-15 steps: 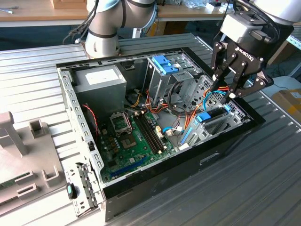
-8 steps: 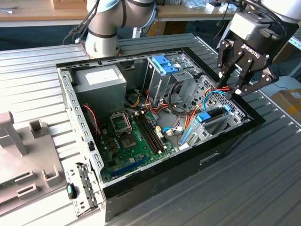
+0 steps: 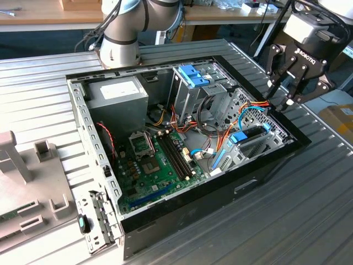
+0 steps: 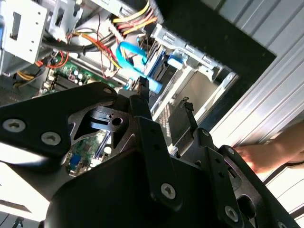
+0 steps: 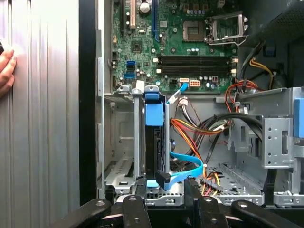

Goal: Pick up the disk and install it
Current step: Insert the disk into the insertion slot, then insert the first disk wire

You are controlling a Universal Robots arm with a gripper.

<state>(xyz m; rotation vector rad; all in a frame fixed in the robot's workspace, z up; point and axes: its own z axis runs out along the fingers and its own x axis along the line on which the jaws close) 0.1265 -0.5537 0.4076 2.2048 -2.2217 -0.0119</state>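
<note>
Bright, even light; glare whitens the ribbed table (image 4: 271,102).

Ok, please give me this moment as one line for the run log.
jaws: open, empty, above disk, not touching | disk: on edge in drive bay | hand: beside case

The exterior view is looking down slantwise from well back, taking in the whole open computer case (image 3: 220,190) on the ribbed table (image 3: 309,221). Both wrist views are looking from close behind the pincer (image 5: 166,185) into the case, sharing the motherboard (image 5: 156,33) and the blue cable (image 5: 187,164).
</note>
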